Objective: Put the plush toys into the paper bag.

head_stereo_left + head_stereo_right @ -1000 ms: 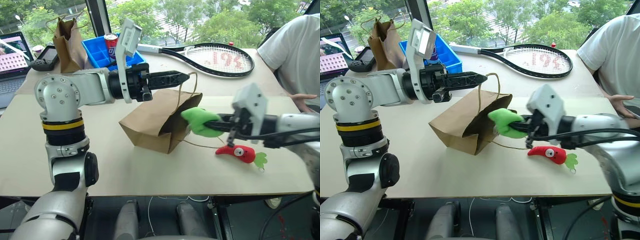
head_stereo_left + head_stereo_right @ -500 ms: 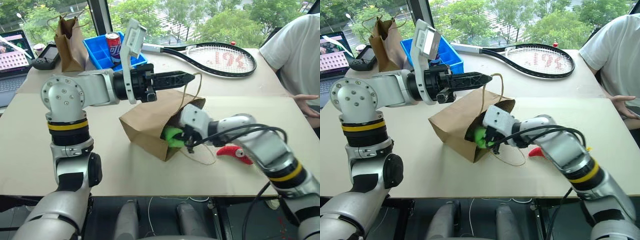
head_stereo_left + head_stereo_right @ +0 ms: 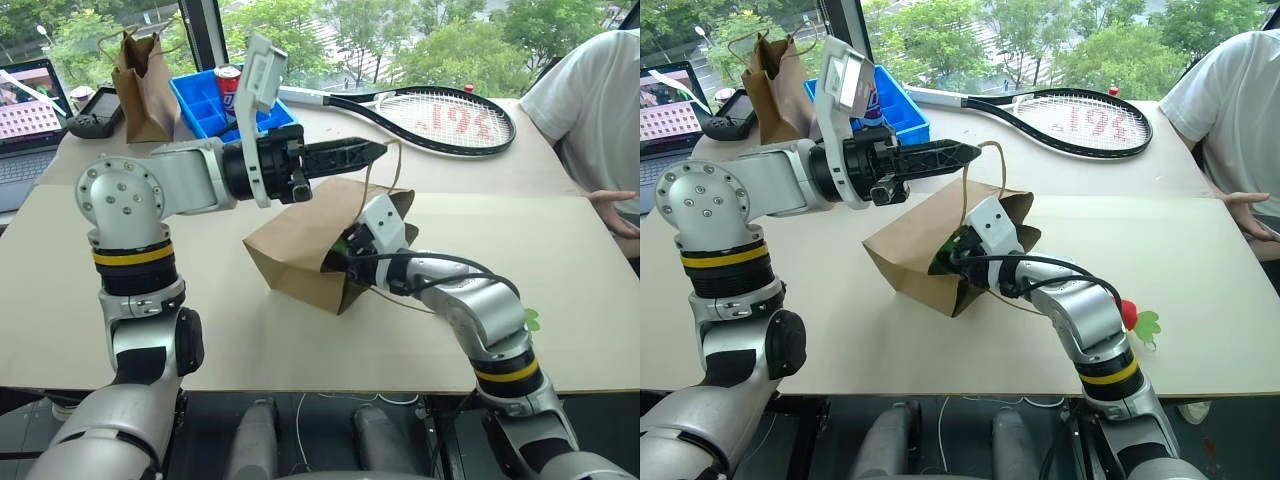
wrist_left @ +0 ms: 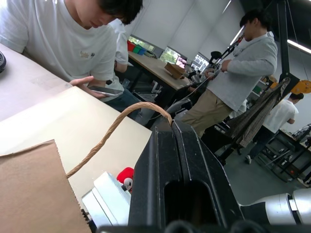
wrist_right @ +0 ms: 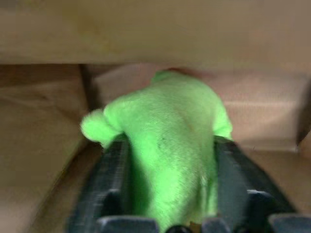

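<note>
Inside one paper bag (image 3: 300, 245), one green plush (image 5: 167, 141); outside, one red chili (image 3: 1128, 313).

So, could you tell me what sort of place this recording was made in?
Probably a robotics lab or workshop. The left wrist view shows workbenches and people standing among equipment; a person sits at the work table, and a laptop stands beside large windows.

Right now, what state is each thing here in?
paper bag: lying on its side, mouth open.
twine handle: pinched in left claw, lifted.
left claw: shut on the twine handle.
green plush toy: inside the bag.
right claw: reaching into the bag's mouth.
red chili toy: on the table, outside the bag.
</note>
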Controlling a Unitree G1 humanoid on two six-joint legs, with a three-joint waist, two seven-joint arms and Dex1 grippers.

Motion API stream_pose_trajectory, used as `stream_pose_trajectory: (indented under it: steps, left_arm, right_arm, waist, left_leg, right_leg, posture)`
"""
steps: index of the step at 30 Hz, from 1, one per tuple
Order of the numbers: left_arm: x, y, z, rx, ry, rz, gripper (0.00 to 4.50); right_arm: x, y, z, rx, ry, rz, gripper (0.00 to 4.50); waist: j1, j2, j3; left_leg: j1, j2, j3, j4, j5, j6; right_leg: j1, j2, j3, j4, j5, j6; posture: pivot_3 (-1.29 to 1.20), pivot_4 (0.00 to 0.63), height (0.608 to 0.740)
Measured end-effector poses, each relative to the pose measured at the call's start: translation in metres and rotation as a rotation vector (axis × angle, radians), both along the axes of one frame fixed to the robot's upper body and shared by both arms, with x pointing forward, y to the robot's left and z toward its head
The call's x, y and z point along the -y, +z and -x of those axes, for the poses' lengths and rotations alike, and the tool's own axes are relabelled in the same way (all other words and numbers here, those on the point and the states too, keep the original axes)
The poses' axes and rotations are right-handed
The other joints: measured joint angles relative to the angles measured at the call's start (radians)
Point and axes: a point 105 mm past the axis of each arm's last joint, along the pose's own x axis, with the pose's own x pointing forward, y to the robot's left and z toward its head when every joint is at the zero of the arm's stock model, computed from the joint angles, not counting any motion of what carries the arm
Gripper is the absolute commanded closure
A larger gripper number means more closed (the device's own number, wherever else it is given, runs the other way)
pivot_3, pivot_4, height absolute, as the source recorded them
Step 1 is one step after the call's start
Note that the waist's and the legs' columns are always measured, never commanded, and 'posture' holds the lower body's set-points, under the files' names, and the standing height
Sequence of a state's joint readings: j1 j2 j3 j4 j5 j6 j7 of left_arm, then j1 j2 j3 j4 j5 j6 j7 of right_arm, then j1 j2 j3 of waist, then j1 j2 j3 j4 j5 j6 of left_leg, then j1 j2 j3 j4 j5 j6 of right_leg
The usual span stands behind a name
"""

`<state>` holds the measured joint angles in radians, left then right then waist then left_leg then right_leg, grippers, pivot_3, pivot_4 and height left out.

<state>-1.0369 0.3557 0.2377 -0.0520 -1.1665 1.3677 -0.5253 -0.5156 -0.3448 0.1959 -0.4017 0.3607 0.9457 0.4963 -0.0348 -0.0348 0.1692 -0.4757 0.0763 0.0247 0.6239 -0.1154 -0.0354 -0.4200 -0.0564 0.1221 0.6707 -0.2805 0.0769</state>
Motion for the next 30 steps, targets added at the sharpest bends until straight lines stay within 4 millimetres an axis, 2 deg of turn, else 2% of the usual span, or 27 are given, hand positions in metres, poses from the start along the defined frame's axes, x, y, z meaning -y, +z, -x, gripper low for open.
stream_pose_trajectory:
  steps: [2,6,11,14,16,18,20,22,28,30]
  left_arm:
    - [0.0,-0.002,0.0,-0.004,-0.005,-0.001,4.5]
    - [0.002,-0.01,0.001,-0.018,-0.025,-0.023,4.5]
    - [0.0,-0.012,0.0,-0.015,-0.026,-0.035,4.5]
    - [0.002,-0.015,0.001,-0.019,-0.042,-0.037,4.5]
    - [0.003,-0.016,0.002,-0.019,-0.048,-0.039,4.5]
    - [0.004,-0.017,0.002,-0.022,-0.053,-0.039,4.5]
    - [0.003,-0.018,0.002,-0.024,-0.056,-0.039,4.5]
    - [0.003,-0.019,0.002,-0.026,-0.057,-0.04,4.5]
    - [0.006,-0.02,0.004,-0.026,-0.069,-0.046,4.5]
    - [0.006,-0.02,0.004,-0.024,-0.07,-0.048,4.5]
  right_arm:
    - [0.003,0.001,0.005,-0.007,0.004,-0.008,0.22]
    - [0.021,0.004,0.016,0.0,-0.001,0.027,0.22]
    - [0.054,0.014,0.039,0.0,0.013,0.029,0.22]
    - [0.084,0.027,0.05,0.016,-0.017,0.008,0.22]
    - [0.115,0.029,0.056,0.005,-0.087,0.05,0.22]
    - [0.155,0.03,0.059,0.001,-0.202,0.134,0.22]
    - [0.187,0.02,0.063,-0.031,-0.285,0.246,0.22]
    - [0.207,0.003,0.067,-0.078,-0.328,0.302,0.22]
    - [0.235,-0.036,0.067,-0.131,-0.393,0.367,0.22]
    - [0.241,-0.051,0.066,-0.149,-0.423,0.363,0.72]
  waist:
    - [-0.001,0.0,0.0]
    - [0.001,0.0,0.0]
    - [0.007,0.0,0.0]
    - [0.012,0.0,0.0]
    - [0.017,0.0,0.0]
    - [0.021,0.0,0.0]
    - [0.022,0.0,0.0]
    - [0.02,0.0,0.0]
    - [0.007,0.0,0.0]
    - [0.007,0.0,0.0]
  left_leg:
    - [0.0,0.0,0.0,0.0,0.0,0.0]
    - [0.0,0.0,0.0,0.0,0.0,0.0]
    - [0.0,0.0,0.0,0.0,0.0,0.0]
    - [0.0,0.0,0.0,0.0,0.0,0.0]
    - [0.0,0.0,0.0,0.0,0.0,0.0]
    - [0.0,-0.001,0.0,0.0,0.0,0.0]
    - [0.0,-0.001,0.0,0.0,0.0,0.0]
    - [0.001,-0.001,0.0,0.0,0.0,0.0]
    - [0.003,-0.001,0.0,0.0,0.0,0.0]
    - [0.003,-0.001,0.0,0.001,0.0,0.0]
  right_leg:
    - [0.0,0.0,0.0,0.0,0.0,0.0]
    - [0.0,0.0,0.0,0.0,0.0,0.0]
    - [0.001,0.0,0.0,-0.001,0.0,0.0]
    - [0.001,0.0,0.0,-0.002,0.0,0.0]
    - [0.002,-0.001,0.0,-0.004,0.0,0.0]
    - [0.003,-0.001,0.0,-0.006,0.0,0.0]
    - [0.004,-0.001,0.0,-0.007,0.0,0.0]
    - [0.004,-0.001,0.0,-0.007,0.0,0.0]
    - [0.005,-0.001,0.001,-0.006,0.0,0.001]
    - [0.007,-0.001,0.001,-0.007,0.0,0.002]
  posture:
    - [0.0,0.15,0.74]
    - [0.0,0.15,0.74]
    - [0.0,0.15,0.74]
    - [0.0,0.15,0.74]
    - [0.0,0.15,0.74]
    - [0.0,0.15,0.74]
    - [0.0,0.15,0.74]
    - [0.0,0.15,0.74]
    - [0.0,0.15,0.74]
    - [0.0,0.15,0.74]
